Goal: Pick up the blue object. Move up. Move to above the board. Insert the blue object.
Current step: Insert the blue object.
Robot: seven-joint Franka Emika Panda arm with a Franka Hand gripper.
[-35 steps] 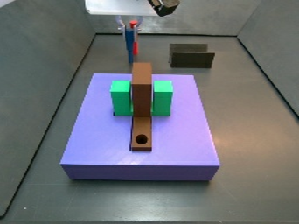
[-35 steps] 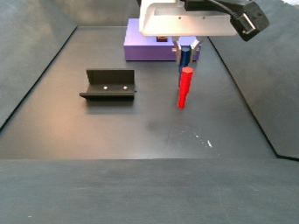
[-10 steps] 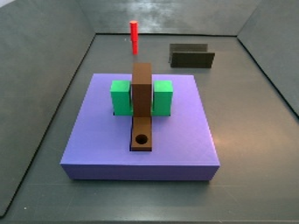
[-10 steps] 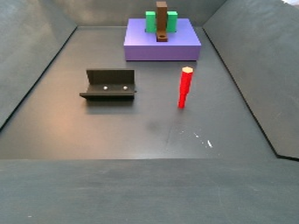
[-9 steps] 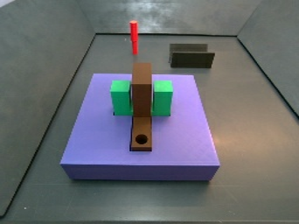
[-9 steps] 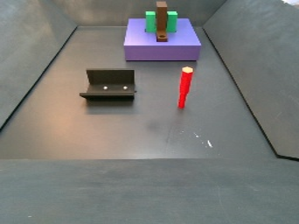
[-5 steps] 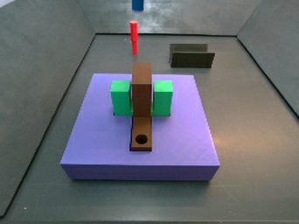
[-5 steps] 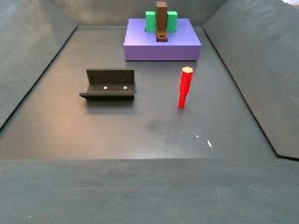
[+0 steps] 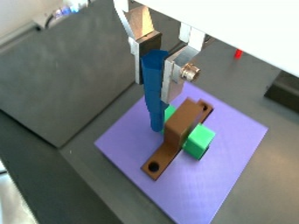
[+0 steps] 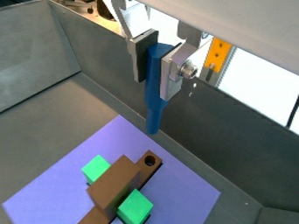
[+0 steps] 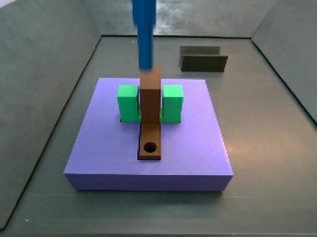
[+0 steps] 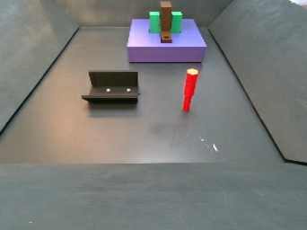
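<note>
My gripper (image 9: 156, 72) is shut on the blue object (image 9: 153, 94), a slim blue peg that hangs straight down from the fingers; both wrist views show it (image 10: 153, 87). In a side view only the peg (image 11: 145, 32) shows, reaching down from the frame's top to just over the top of the board (image 11: 150, 111); the gripper itself is out of both side views. The board is a tall brown block on the lavender slab (image 11: 186, 157), with a low, holed tab (image 11: 150, 147) at each end. The board also shows below the peg in a wrist view (image 9: 181, 136).
Two green blocks (image 11: 128, 103) (image 11: 172, 103) flank the board on the slab. A thin red stick (image 12: 188, 89) stands upright on the floor away from the slab. The dark fixture (image 12: 111, 87) stands on the floor, also seen behind the slab (image 11: 203, 59). Grey walls enclose the floor.
The gripper with the peg rose out of both side views. Over the last half second the peg has come back into a side view, now above the board's top.
</note>
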